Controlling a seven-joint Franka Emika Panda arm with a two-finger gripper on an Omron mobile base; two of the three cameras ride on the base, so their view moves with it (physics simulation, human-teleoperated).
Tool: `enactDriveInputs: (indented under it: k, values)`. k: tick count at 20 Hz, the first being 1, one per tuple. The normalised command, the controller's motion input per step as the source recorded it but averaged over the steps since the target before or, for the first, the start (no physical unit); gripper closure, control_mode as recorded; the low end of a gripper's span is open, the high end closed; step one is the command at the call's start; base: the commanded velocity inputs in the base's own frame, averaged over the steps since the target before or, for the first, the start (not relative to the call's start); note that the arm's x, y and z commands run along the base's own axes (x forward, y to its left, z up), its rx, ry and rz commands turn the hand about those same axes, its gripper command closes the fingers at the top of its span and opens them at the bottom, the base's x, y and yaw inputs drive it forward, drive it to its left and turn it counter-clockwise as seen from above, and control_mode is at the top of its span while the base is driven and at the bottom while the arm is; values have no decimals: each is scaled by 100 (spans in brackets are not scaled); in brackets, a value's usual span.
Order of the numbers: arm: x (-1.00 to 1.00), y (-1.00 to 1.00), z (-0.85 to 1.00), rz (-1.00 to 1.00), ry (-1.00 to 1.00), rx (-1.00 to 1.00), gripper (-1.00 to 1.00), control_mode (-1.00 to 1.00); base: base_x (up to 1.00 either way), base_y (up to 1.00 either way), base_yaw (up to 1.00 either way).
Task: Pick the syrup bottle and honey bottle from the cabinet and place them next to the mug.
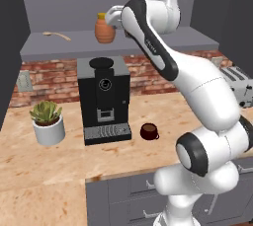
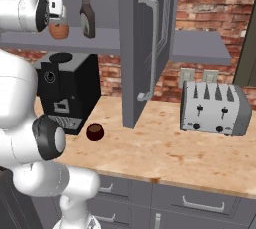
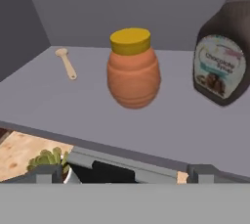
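Hand view: the gripper [image 3: 125, 171] pointed into the cabinet [image 3: 205, 125] from just outside its front edge, its two finger tips [image 3: 43, 173] spread wide apart with nothing between them. The honey bottle [image 3: 133, 69] stood upright on the shelf board, straight ahead of the gripper and centred between the tips, but apart from them, with bare shelf between. The syrup bottle [image 3: 222, 56] stood upright on the same board, beside the honey bottle toward the right edge of this view, its pale label facing the camera. A small wooden spoon [image 3: 66, 62] lay flat on the shelf on the honey bottle's other side, nearer the cabinet's side panel.

Left base view: the honey bottle [image 1: 104, 28] stood on the cabinet [image 1: 49, 47] shelf directly above the black coffee machine [image 1: 104, 99], with the hand close beside it. The mug [image 1: 148, 131] sat on the worktop [image 1: 59, 166] just beside the coffee machine's drip tray, well below the honey bottle. A potted plant [image 1: 48, 121] stood on the machine's other side.

Right base view: the syrup bottle [image 2: 87, 15] stood beside the honey bottle [image 2: 59, 31], which the hand partly hid. The mug [image 2: 95, 132] lay below them, and a toaster [image 2: 215, 108] stood well apart from it.
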Motion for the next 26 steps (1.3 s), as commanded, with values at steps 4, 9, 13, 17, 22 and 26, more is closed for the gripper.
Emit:
enactDriveInputs:
  k: [4,9,13,17,22,26]
  values:
    - [20,36,2,0,-3,-5,-100,-100,0,0,0]
    - [30,20,0,-4,-1,-6,-100,-100,0,0,0]
    - [40,6,0,-9,0,-5,-100,-100,0,0,0]
    - [33,0,0,-8,-1,0,-100,-100,0,0,0]
    - [23,0,0,-2,-1,0,-100,-100,0,0,0]
    - [12,-7,12,1,0,0,-100,-100,0,0,0]
